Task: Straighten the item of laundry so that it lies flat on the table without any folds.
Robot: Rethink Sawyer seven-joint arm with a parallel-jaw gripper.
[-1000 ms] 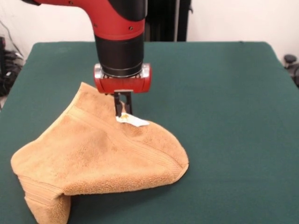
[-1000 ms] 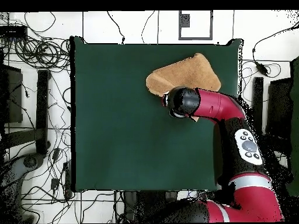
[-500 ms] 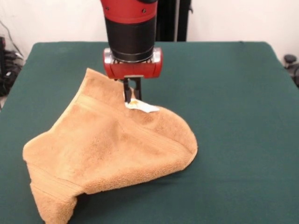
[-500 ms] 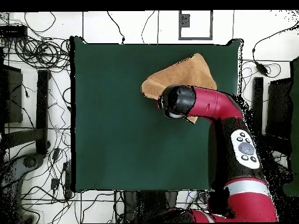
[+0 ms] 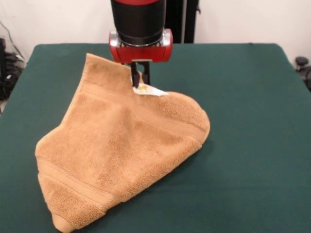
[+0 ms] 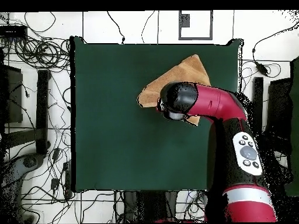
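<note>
The orange-tan terry towel (image 5: 121,145) lies folded over on the dark green table (image 5: 252,121), left of centre in the front view. Its white tag (image 5: 150,90) sits at the fold's top. My gripper (image 5: 140,80) is shut on the towel beside the tag and holds that part well above the table. A woven border band runs near the towel's lower left edge. In the overhead view the towel (image 6: 187,73) shows near the table's far right, with the arm (image 6: 198,102) covering part of it and hiding the gripper.
Cables and stands (image 6: 35,87) lie on the floor around the table (image 6: 117,128). A dark post (image 5: 180,22) stands behind the table's far edge in the front view.
My gripper has moved up and slightly right in the front view, lifting part of the towel with it. Less of the towel now lies on the table.
</note>
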